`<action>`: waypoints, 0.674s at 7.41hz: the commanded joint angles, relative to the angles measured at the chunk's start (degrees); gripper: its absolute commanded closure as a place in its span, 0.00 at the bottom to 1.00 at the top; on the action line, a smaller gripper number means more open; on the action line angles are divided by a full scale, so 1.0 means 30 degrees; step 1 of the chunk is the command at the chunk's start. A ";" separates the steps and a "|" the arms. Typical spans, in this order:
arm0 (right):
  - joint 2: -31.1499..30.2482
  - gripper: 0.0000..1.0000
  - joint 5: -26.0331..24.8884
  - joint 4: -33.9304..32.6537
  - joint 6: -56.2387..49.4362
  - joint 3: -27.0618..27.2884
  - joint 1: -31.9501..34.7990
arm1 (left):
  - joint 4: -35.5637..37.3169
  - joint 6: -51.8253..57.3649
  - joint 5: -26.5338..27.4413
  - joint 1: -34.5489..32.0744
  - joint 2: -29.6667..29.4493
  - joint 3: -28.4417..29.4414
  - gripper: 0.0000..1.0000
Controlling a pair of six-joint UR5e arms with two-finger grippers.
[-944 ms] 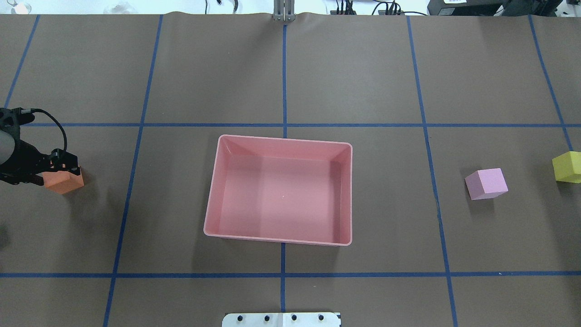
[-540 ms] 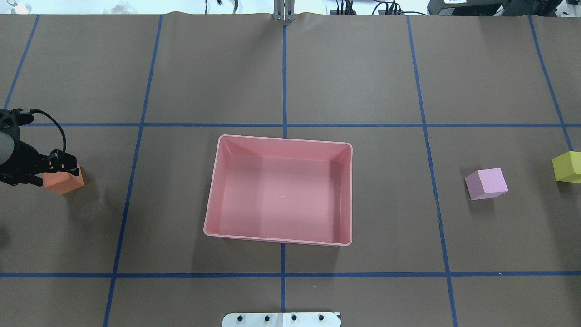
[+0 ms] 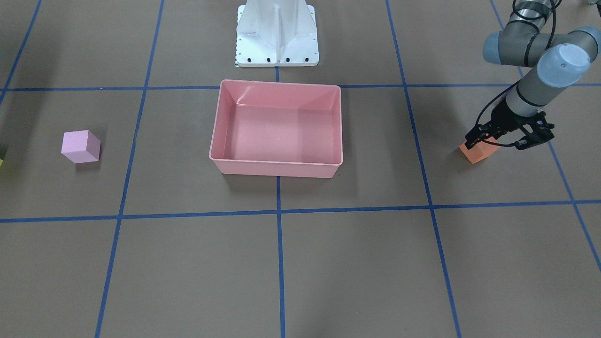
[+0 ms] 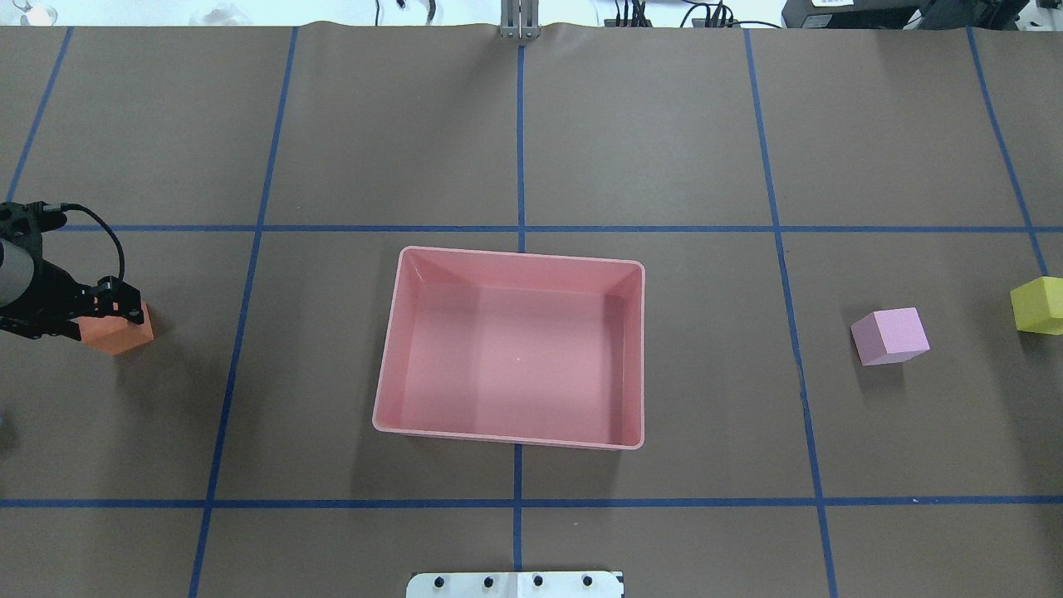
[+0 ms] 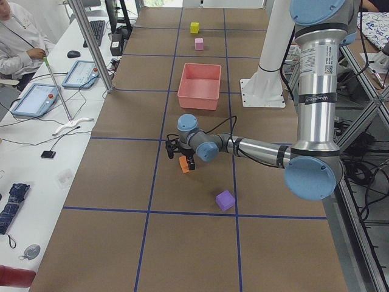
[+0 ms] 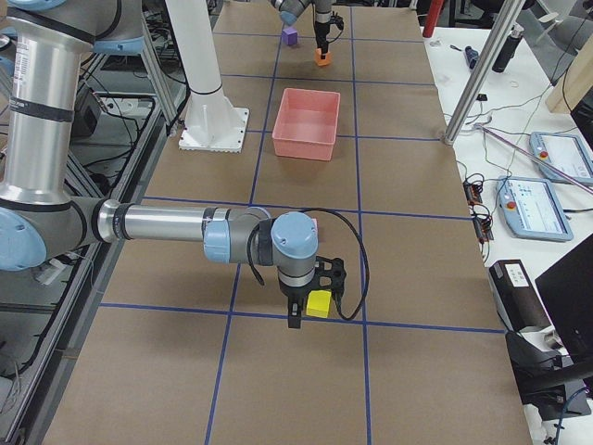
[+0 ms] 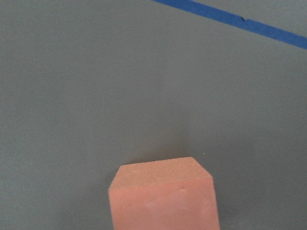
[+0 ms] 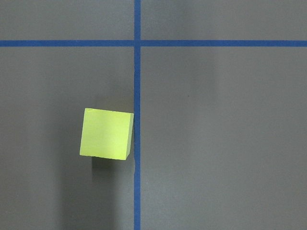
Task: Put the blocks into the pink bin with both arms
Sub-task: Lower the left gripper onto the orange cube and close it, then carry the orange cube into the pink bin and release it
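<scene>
The pink bin (image 4: 515,256) stands empty mid-table, also in the front view (image 3: 277,169). My left gripper (image 4: 91,316) (image 3: 504,140) is open, its jaws straddling the orange block (image 4: 123,334) (image 3: 478,153) (image 7: 163,196) on the table. The lilac block (image 4: 890,335) (image 3: 80,146) lies right of the bin. The yellow block (image 4: 1038,305) (image 8: 106,133) is at the far right. My right gripper (image 6: 310,311) hovers over it, open. The purple block (image 5: 225,200) lies near the left arm.
The white pedestal base (image 3: 277,33) stands in front of the bin. Blue tape lines cross the brown table. In the left view a seated person (image 5: 15,42) and tablets (image 5: 36,97) are on a side desk, with a metal post (image 5: 91,45) at the table edge.
My left gripper has shifted slightly left and lower over the orange block. The blocks and the bin have not moved.
</scene>
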 commanded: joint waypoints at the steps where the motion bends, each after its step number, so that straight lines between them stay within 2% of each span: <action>1: 0.0000 0.00 0.0000 0.0000 0.0003 0.0009 0.0000 | -0.0004 0.0039 0.0728 0.0410 -0.0074 -0.0023 0.73; 2: 0.0000 0.00 0.0000 0.0058 0.0003 0.0009 0.0000 | 0.0054 0.0040 0.0554 0.0323 -0.0074 -0.0633 0.98; 4: 0.0058 0.00 0.0000 0.0117 -0.0027 0.0096 0.0000 | 0.1042 -0.0192 -0.0582 0.0118 0.0162 -0.4340 1.00; 5: 0.0058 0.00 0.0000 0.0088 0.0089 0.0097 -0.0058 | 0.2965 -0.0281 -0.0561 0.0262 -0.0361 -0.6390 1.00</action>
